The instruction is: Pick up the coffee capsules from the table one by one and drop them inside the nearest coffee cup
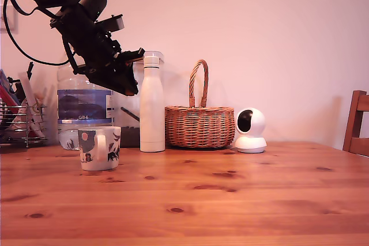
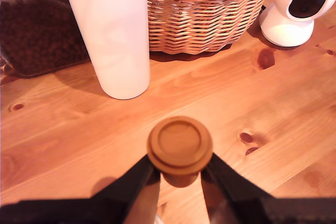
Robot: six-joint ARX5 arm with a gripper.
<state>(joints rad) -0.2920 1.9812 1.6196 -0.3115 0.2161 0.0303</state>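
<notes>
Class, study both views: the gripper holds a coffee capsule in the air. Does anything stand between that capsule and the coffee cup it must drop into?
Nothing visible does. The gripper holds the capsule above the coffee cup, slightly toward the exterior view's right; only open air lies between. The white bottle stands behind, clear of that path.

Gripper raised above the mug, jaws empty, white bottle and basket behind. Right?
Not quite: the jaws are not empty. The wrist view shows the gripper shut on a brown capsule. It is raised above the mug, with the white bottle and basket behind.
</notes>
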